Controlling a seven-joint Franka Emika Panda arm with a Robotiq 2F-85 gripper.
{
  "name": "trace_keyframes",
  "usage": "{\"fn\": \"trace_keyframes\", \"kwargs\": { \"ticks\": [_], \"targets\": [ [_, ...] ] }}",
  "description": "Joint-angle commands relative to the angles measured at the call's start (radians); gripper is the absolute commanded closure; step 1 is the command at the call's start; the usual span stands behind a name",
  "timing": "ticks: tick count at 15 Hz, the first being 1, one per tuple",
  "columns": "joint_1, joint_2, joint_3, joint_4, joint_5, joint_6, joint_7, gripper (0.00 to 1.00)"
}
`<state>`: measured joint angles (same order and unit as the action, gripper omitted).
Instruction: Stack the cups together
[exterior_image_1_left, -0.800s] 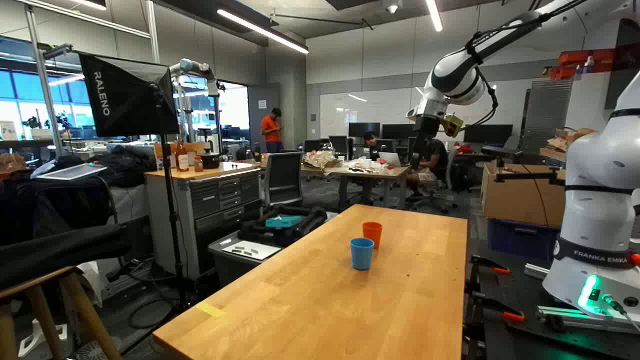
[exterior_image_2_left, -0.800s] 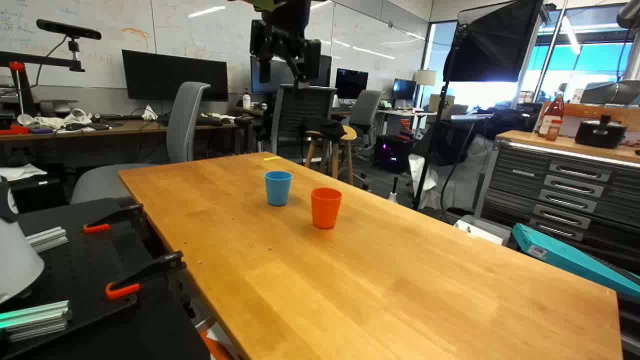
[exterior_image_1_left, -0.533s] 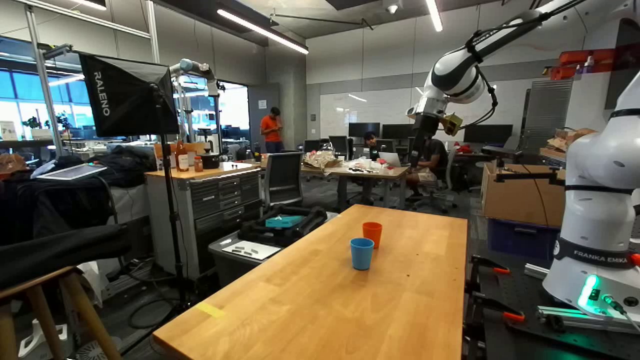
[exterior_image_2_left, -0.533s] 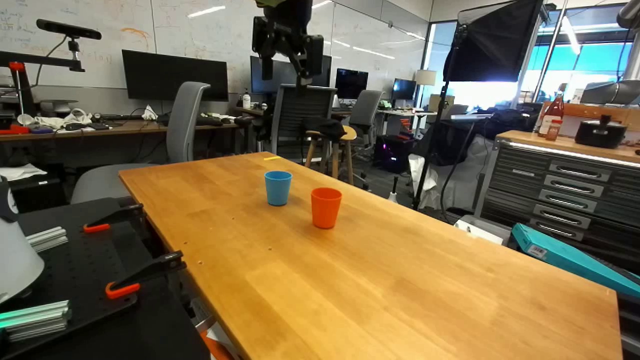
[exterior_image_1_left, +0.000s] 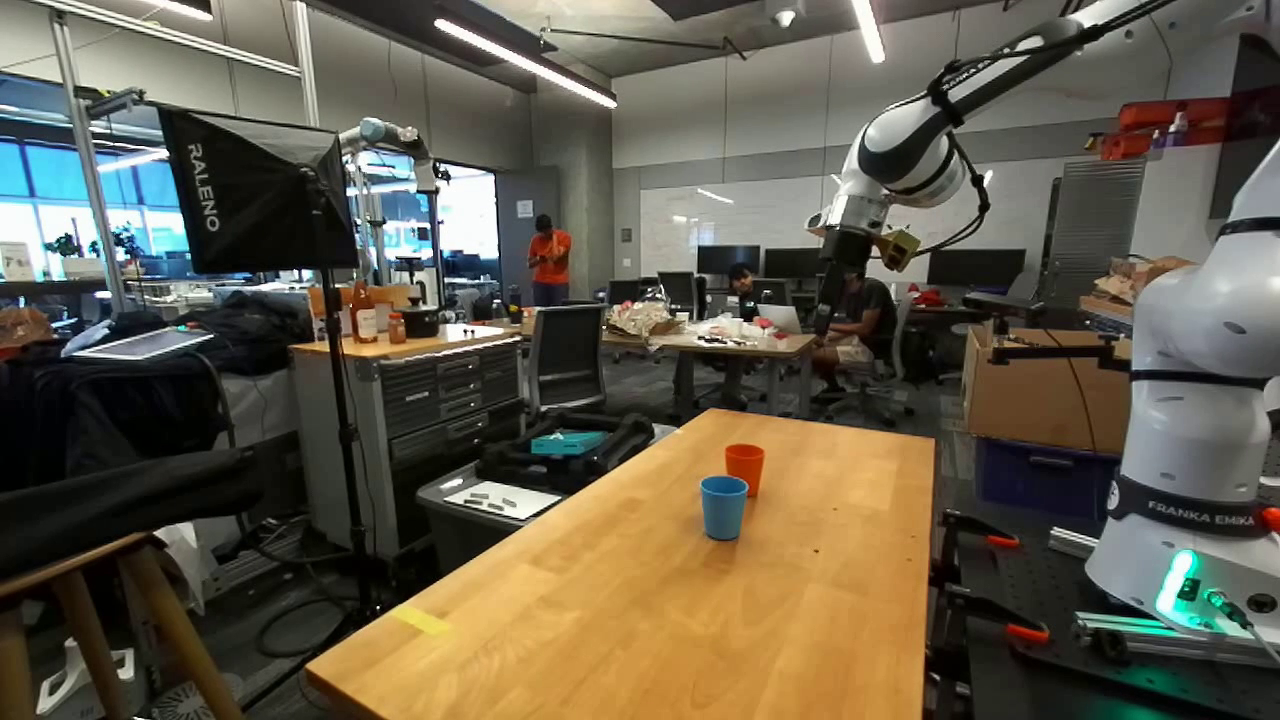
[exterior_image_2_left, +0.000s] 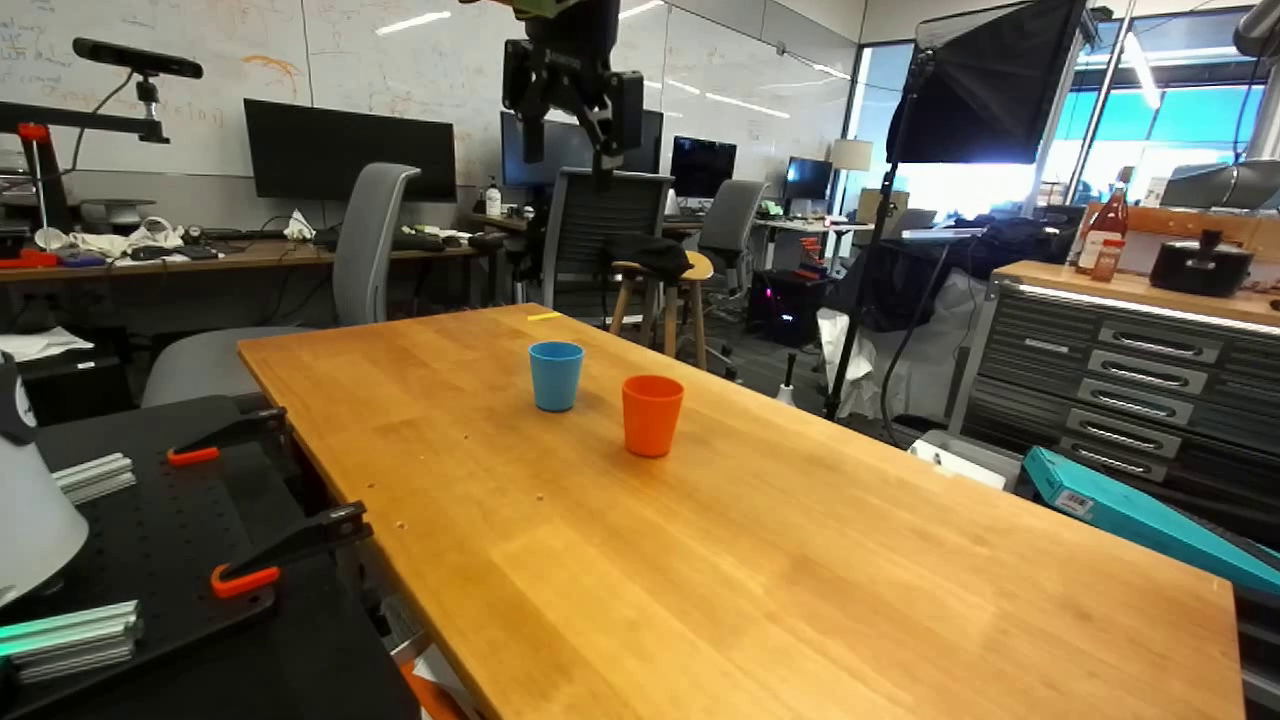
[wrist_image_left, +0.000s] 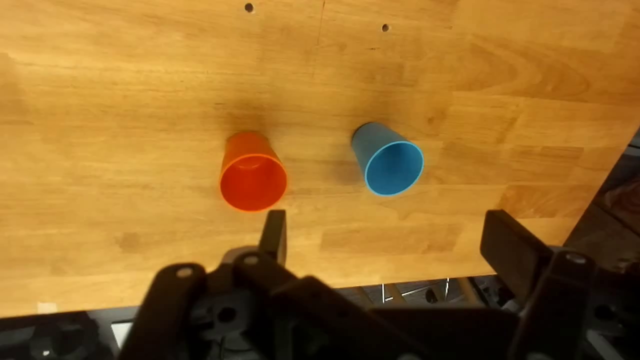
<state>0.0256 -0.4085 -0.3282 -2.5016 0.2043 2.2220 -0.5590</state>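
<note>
The blue cup (exterior_image_1_left: 723, 508) and the orange-red cup (exterior_image_1_left: 744, 468) stand upright and apart on the long wooden table (exterior_image_1_left: 640, 620). The blue cup (exterior_image_2_left: 556, 377) and the orange-red cup (exterior_image_2_left: 652, 417) also show there in an exterior view. In the wrist view the orange-red cup (wrist_image_left: 252, 172) is left of the blue cup (wrist_image_left: 389, 161), and both mouths are visible and hold nothing. My black gripper (wrist_image_left: 385, 220) is open with nothing between its fingers. The gripper also shows high above the table in both exterior views (exterior_image_1_left: 828, 305) (exterior_image_2_left: 570, 150).
Black clamps with orange tips (exterior_image_2_left: 245, 580) hold the table edge by the robot base. A softbox light on a stand (exterior_image_1_left: 260, 190), a grey drawer cabinet (exterior_image_1_left: 430, 390) and a grey chair (exterior_image_2_left: 370, 250) stand around the table. Yellow tape (exterior_image_1_left: 422, 619) marks one table end.
My gripper has shifted slightly, a little left in an exterior view, and stays open and high. The cups have not moved.
</note>
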Motion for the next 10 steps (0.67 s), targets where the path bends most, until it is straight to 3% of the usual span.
{"fn": "trace_keyframes", "kwargs": {
  "ticks": [1, 4, 10],
  "targets": [
    [0.015, 0.000, 0.090, -0.034, -0.003, 0.103, -0.002, 0.00],
    [0.036, 0.038, 0.141, -0.061, -0.011, 0.166, 0.001, 0.00],
    [0.093, 0.206, 0.173, -0.065, 0.038, 0.303, -0.037, 0.00]
  ]
}}
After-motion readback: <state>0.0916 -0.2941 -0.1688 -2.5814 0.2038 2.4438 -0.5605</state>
